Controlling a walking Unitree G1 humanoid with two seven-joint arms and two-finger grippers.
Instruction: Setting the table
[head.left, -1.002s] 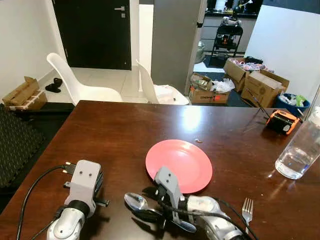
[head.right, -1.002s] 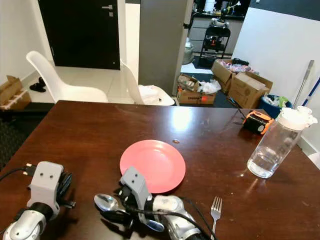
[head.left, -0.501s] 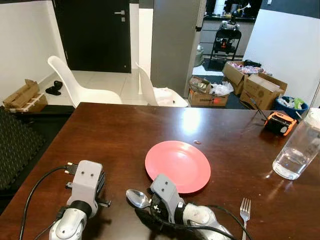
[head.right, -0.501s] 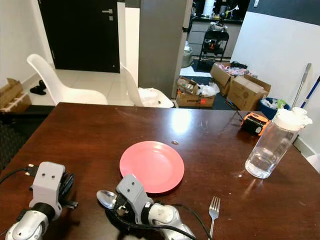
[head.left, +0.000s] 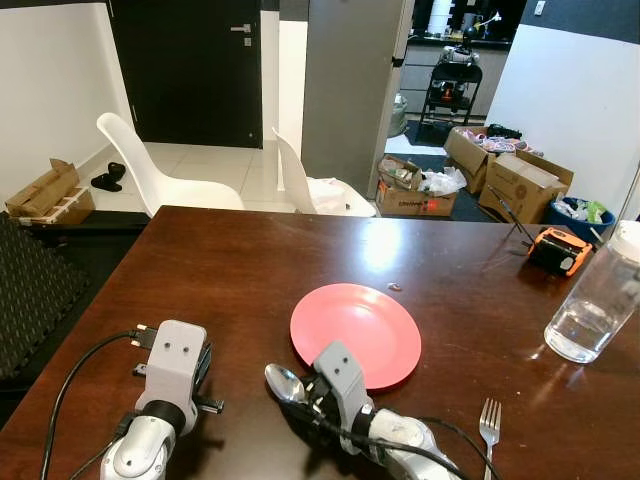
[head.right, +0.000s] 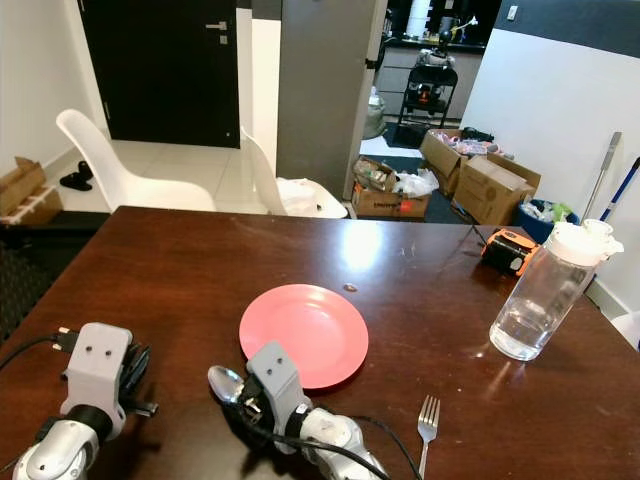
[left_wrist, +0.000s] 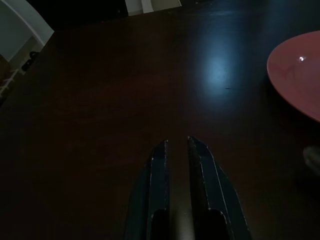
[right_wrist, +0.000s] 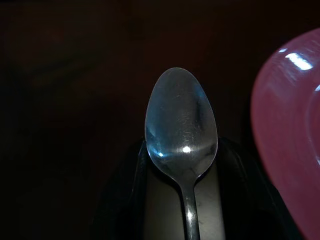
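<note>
Two grippers: both low at near edge of dark wood counter (head.left: 230, 260)
Right gripper (right_wrist: 182, 175): jaws open around spoon (head.left: 283, 383) stem, bowl sticking out forward, just left of pink plate (head.left: 355, 332)
Left gripper (left_wrist: 177, 150): jaws nearly shut, narrow gap, holding nothing, over bare counter left of plate
Fork (head.left: 489, 424): flat on counter, right of plate near front edge
Water bottle (head.right: 548, 289): upright at far right
Orange tape measure (head.left: 565, 248): behind bottle
</note>
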